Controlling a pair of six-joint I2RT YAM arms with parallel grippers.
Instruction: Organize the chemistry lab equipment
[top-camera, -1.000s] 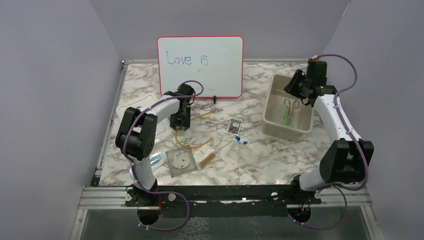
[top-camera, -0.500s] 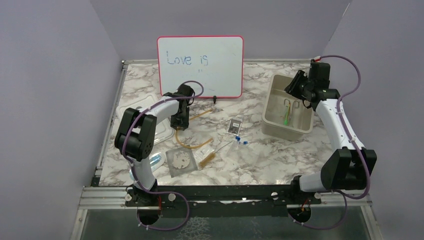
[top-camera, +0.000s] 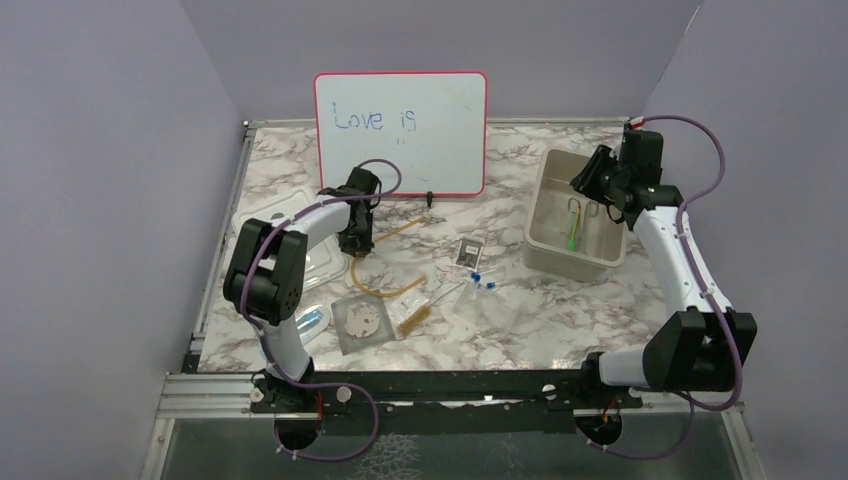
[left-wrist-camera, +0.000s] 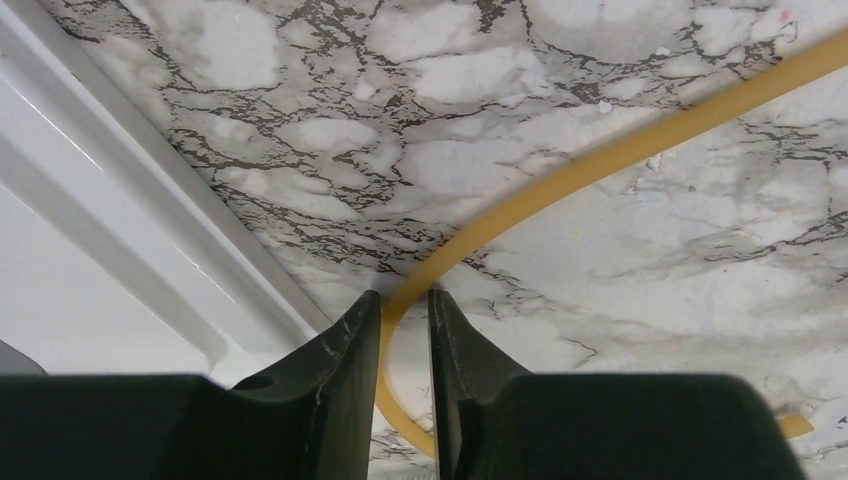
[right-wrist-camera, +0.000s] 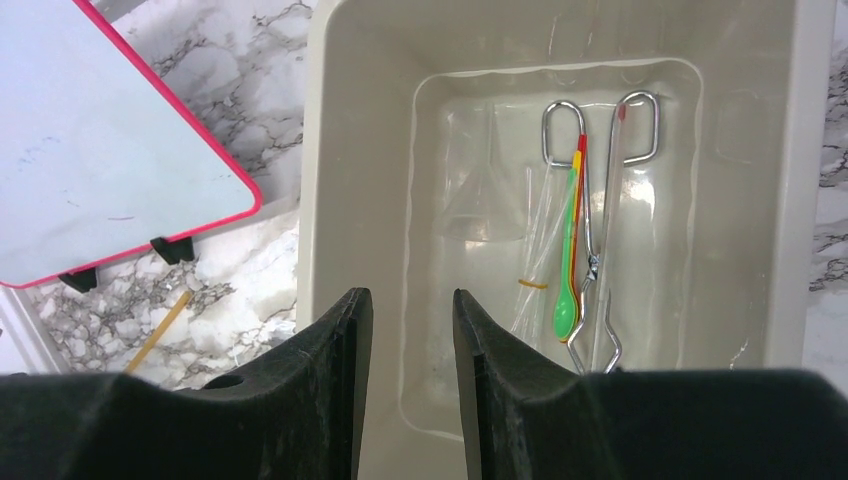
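The amber rubber tubing (top-camera: 385, 292) lies in a loop on the marble table, left of centre. My left gripper (top-camera: 357, 245) is down over the loop's far-left bend. In the left wrist view the tubing (left-wrist-camera: 600, 160) runs between the narrowly open fingers of that gripper (left-wrist-camera: 403, 293), against the left one and with a gap to the right one. A grey gauze mat (top-camera: 361, 322), a bristle brush (top-camera: 416, 318), a small packet (top-camera: 468, 252) and blue-capped pieces (top-camera: 478, 280) lie nearby. My right gripper (top-camera: 588, 175) (right-wrist-camera: 412, 293) hangs open and empty above the beige bin (top-camera: 545, 190).
The bin (right-wrist-camera: 310, 150) holds metal tongs (right-wrist-camera: 595, 250) and a green spoon (right-wrist-camera: 567, 310). The red-framed whiteboard (top-camera: 400, 130) stands at the back. The bin's pale lid (top-camera: 262, 215) (left-wrist-camera: 100, 230) lies just left of my left gripper.
The left gripper's jaws have narrowed around the tubing and the arm has stayed at the same height. The right arm has lifted and drawn back a little over the bin, its jaws unchanged.
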